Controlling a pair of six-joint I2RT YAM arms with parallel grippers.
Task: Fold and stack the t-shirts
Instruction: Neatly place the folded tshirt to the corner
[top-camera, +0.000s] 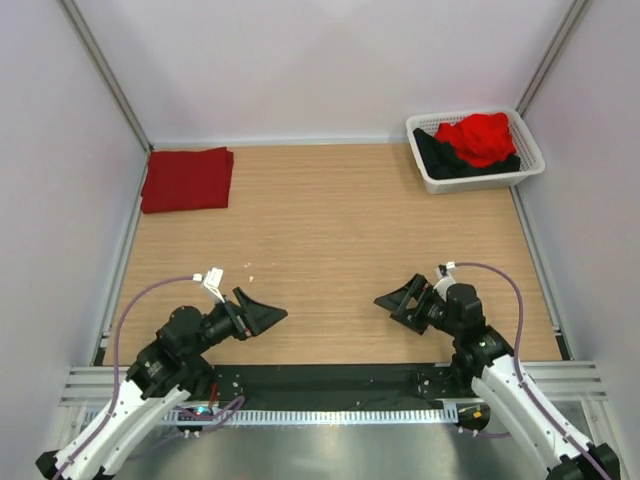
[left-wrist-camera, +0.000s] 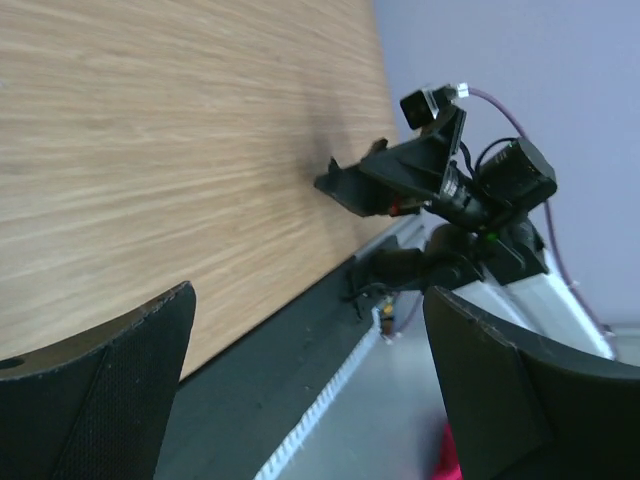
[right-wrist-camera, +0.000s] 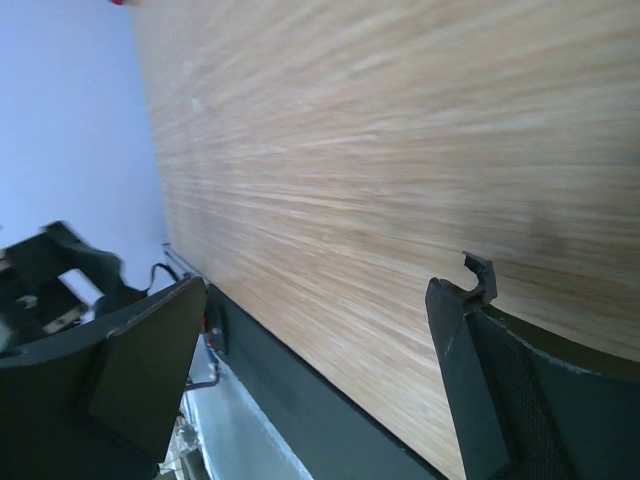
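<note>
A dark crimson t-shirt (top-camera: 187, 179) lies folded flat at the table's far left corner. A brighter red t-shirt (top-camera: 483, 137) sits crumpled on top of a black t-shirt (top-camera: 438, 160) inside the white basket (top-camera: 472, 184) at the far right. My left gripper (top-camera: 268, 316) hovers well above the table near the front edge, pointing right, open with nothing between its fingers (left-wrist-camera: 100, 390). My right gripper (top-camera: 393, 298) faces it from the right, also open and empty (right-wrist-camera: 320, 370). Both grippers are far from every shirt.
In the left wrist view the right arm (left-wrist-camera: 450, 185) shows across the wood table (top-camera: 330, 240). A black strip and metal rail (top-camera: 330, 385) run along the near edge. Grey walls close in the sides and back.
</note>
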